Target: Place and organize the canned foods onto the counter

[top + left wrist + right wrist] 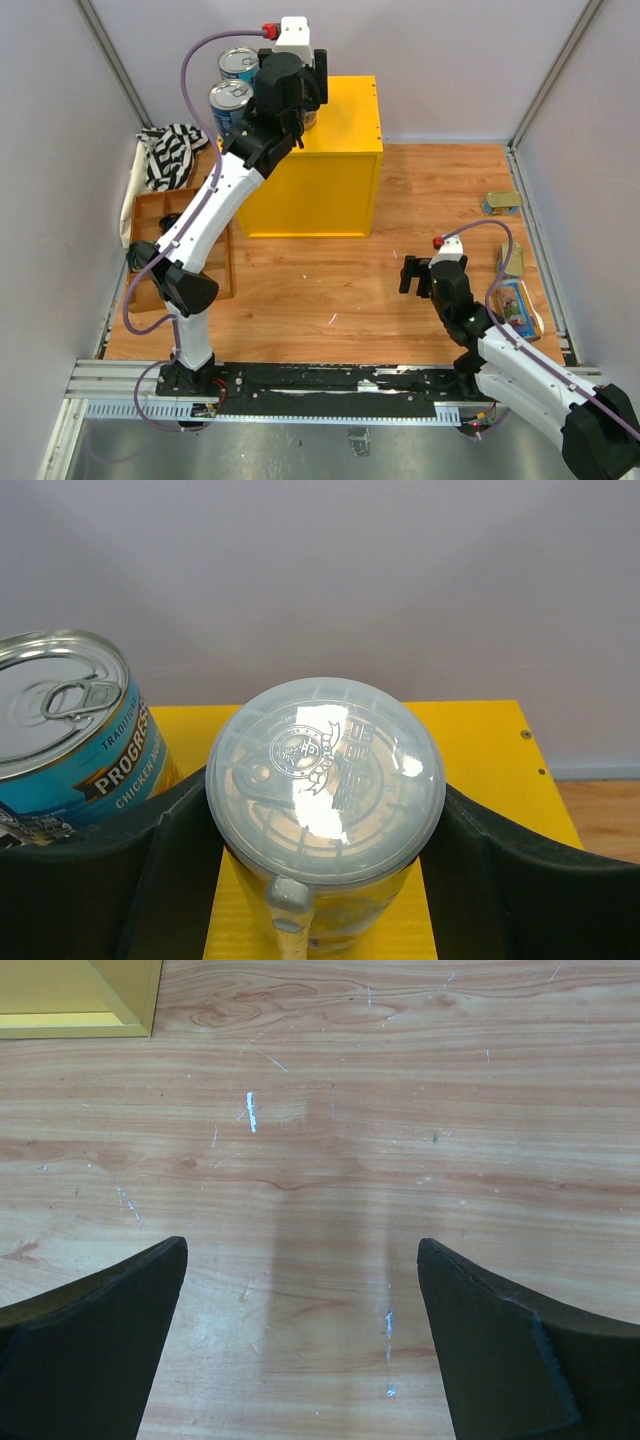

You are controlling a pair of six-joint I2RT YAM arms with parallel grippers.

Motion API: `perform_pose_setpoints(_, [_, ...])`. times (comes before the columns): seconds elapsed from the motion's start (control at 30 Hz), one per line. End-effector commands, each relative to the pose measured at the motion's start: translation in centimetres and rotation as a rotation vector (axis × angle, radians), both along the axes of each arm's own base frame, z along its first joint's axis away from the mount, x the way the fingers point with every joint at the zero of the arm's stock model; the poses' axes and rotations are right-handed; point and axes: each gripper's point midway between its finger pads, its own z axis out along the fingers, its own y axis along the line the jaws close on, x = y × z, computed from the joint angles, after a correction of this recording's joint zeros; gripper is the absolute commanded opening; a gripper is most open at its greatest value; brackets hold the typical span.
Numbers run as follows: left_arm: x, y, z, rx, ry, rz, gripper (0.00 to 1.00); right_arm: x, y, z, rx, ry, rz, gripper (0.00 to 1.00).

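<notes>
On the yellow counter [340,150], two wide blue-labelled cans [238,65] [230,100] stand at its left side. My left gripper [300,100] is over the counter top [480,740], shut on a slim white-lidded can [325,780] that stands upright between its fingers [100,880]. One blue can [70,730] is just to the left of it. On the floor at the right lie two flat gold tins [500,203] [510,258] and a flat blue-edged food pack. My right gripper [415,275] [302,1300] hangs open over bare wood, left of them.
A brown wooden compartment tray [150,215] sits left of the counter, with a striped black-and-white cloth [170,155] behind it. Grey walls enclose the wooden table [330,280] on three sides. A corner of the counter [75,1000] shows in the right wrist view.
</notes>
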Motion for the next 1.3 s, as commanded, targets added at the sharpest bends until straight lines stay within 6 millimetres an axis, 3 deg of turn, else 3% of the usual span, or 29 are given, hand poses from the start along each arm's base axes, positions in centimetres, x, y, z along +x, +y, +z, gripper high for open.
perform_pose_setpoints(0.0, [-0.4, 1.9, 6.3, -0.124, -0.177, 0.048, 0.00, 0.1, -0.1, 0.2, 0.002, -0.020, 0.002, 0.98])
perform_pose_setpoints(1.27, [2.6, 3.3, 4.9, -0.094, -0.181, 0.113, 0.03, 0.1, 0.0, 0.2, 0.000, -0.020, 0.011, 0.98])
